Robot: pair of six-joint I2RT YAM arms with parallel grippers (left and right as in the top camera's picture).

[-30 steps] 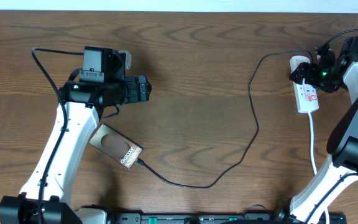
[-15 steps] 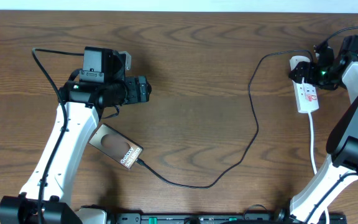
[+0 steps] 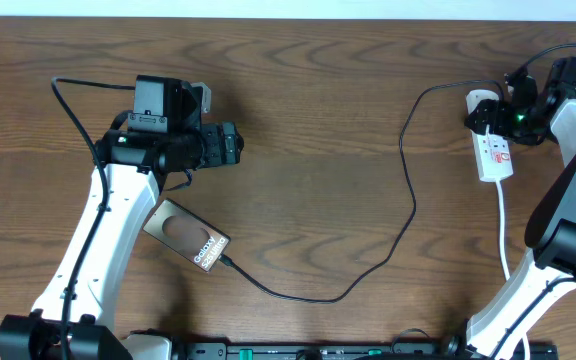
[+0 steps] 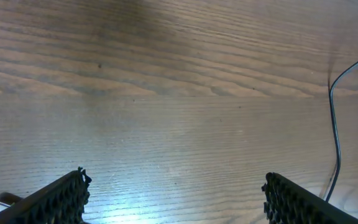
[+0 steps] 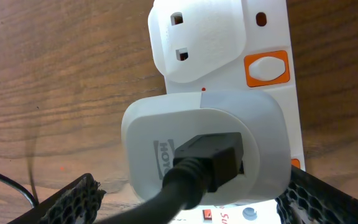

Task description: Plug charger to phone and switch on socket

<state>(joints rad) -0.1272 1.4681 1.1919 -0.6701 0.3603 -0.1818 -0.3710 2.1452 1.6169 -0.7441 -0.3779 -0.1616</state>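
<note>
At the far right of the table, the socket is lying flat, its rounded end pointing toward the far edge and its white cord trailing back toward the robot. It is looking like a light, rigid plastic strip that may skate on the wood under a sideways shove. So it is calling for a press straight down with one fingertip on an orange-red switch rather than any grasp. A white adapter is sitting in the strip, carrying the charger – thin, limp, easy to snag. The right gripper is hovering directly above that adapter, fingers spread wide to either side and holding nothing, with the switch just beyond its right finger. The cable is looping across to the phone at the lower left, its tip meeting the lettered end – seemingly seated, though too small to confirm. The left gripper, wide and empty too, is hanging over bare wood beyond the phone.
</note>
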